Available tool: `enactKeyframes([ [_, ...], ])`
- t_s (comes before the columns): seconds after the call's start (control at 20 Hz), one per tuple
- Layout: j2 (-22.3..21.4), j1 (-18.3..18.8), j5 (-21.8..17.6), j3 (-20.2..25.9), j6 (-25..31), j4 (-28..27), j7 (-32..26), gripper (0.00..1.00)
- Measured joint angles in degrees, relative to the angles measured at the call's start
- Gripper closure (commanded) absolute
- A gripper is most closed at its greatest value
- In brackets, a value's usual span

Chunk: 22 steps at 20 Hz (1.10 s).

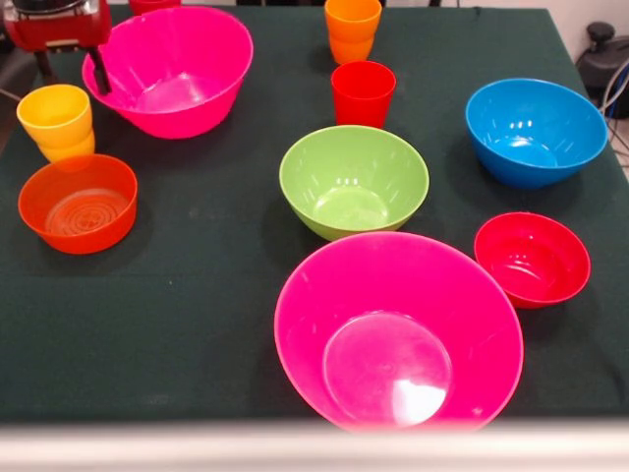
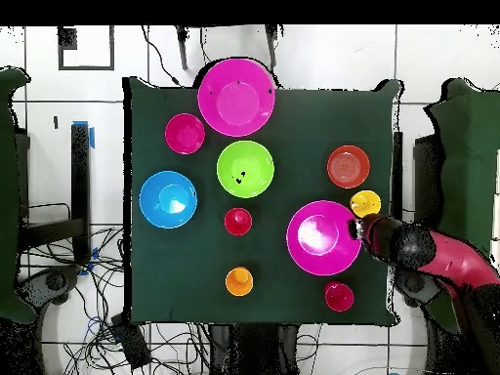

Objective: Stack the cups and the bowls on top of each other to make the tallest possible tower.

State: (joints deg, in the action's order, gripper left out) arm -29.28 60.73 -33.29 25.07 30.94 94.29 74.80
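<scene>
No tower yet — every bowl and red cup sits alone on the table (image 1: 197, 334). The gripper (image 1: 98, 79) touches the far pink bowl's (image 1: 172, 69) rim — fully open.

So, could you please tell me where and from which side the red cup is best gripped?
Probably the red cup is best taken from straight above, pinching its rim wall: it stands upright, mouth open. The orange cup stands close behind and the green bowl in front, so a side approach looks crowded.
</scene>
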Motion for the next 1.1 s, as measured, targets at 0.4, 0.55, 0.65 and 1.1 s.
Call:
enactKeyframes([
  [0.4,-3.8,-0.8,0.0,0.0,0.3,0.5,0.0,0.00],
  [0.55,-5.0,-1.1,0.0,0.0,0.9,0.6,0.0,0.00],
  [0.65,-5.8,-1.3,0.1,0.0,1.1,0.6,0.0,0.00],
  [1.1,-7.7,-1.3,0.2,0.0,1.2,1.4,0.0,0.00],
])
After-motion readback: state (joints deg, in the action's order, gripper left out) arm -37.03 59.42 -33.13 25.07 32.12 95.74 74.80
